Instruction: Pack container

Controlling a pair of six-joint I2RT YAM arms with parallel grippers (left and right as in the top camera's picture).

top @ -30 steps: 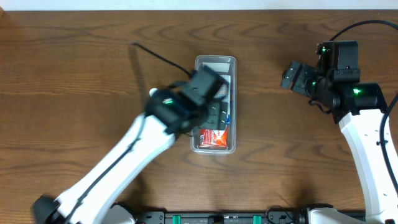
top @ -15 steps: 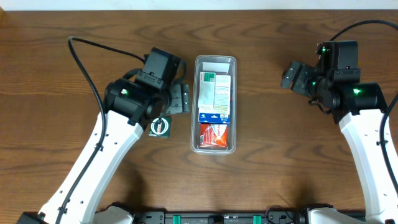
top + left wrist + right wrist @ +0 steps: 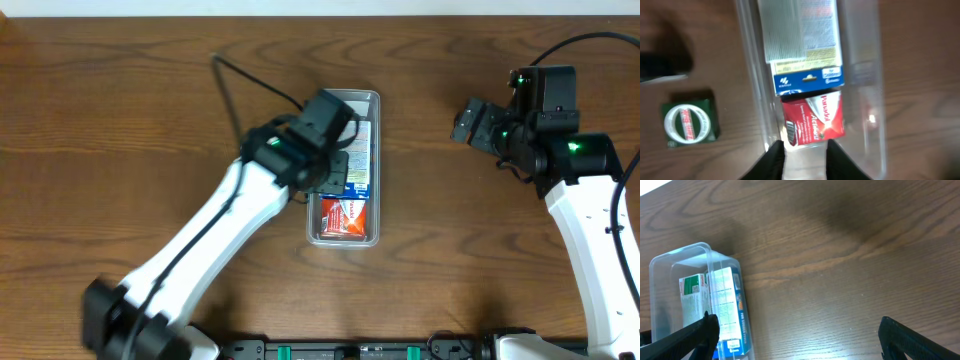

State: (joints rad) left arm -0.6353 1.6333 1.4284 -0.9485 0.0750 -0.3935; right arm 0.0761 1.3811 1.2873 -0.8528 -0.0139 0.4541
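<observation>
The container (image 3: pixel 379 200) is a long clear tub in the middle of the table. It holds a white printed box (image 3: pixel 800 25), a blue box (image 3: pixel 807 79) and a red box (image 3: pixel 815 120) in a row. My left gripper (image 3: pixel 805 155) hovers over the tub's middle, just behind the red box. Its jaws stand a narrow gap apart with nothing between them. A small green box (image 3: pixel 690 125) with a round label lies on the table left of the tub. My right gripper (image 3: pixel 802 332) is wide open and empty, off to the right of the container (image 3: pixel 670 260).
The left arm (image 3: pixel 200 250) stretches diagonally from the front left and covers the table left of the tub in the overhead view. The right arm (image 3: pixel 590 220) stands along the right edge. Bare wood lies between the tub and the right gripper (image 3: pixel 478 122).
Half a second ago the left gripper was left of the tub, by the green box. Now it is over the tub with its jaws much narrower. The right arm has not moved.
</observation>
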